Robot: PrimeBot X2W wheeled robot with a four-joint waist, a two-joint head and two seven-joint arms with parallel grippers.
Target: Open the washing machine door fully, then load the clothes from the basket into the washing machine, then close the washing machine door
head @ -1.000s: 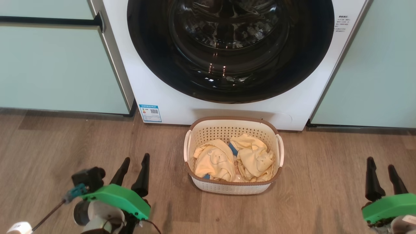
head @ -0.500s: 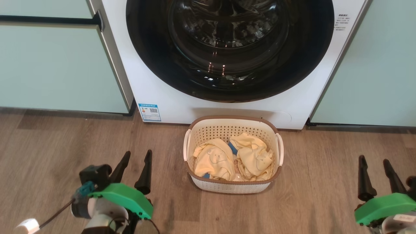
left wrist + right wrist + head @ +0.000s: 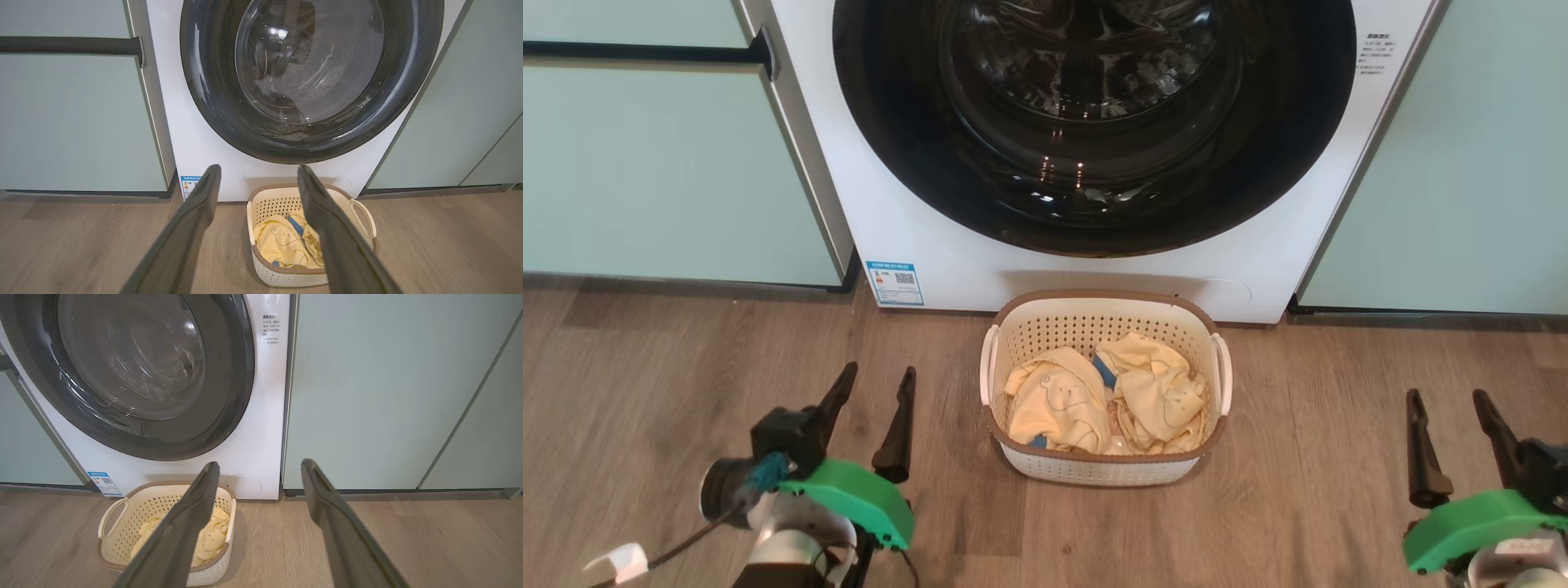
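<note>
Both spread and empty, your dark left gripper (image 3: pixel 878 370) and right gripper (image 3: pixel 1446 394) hover; the round glossy black-rimmed glass washing machine door (image 3: pixel 1094 106) looks stiff, slick: hook its rim

Left gripper (image 3: pixel 880 367) advanced toward the washing machine (image 3: pixel 980 273), right gripper (image 3: pixel 1446 392) shifted inward.

My left gripper (image 3: pixel 878 369) hovers left of the basket (image 3: pixel 1094 322), fingers parted, leaning slightly right, holding nothing; my right gripper (image 3: pixel 1446 394) hangs well right of the basket, fingers likewise spread, empty; both wrists green-capped.
</note>
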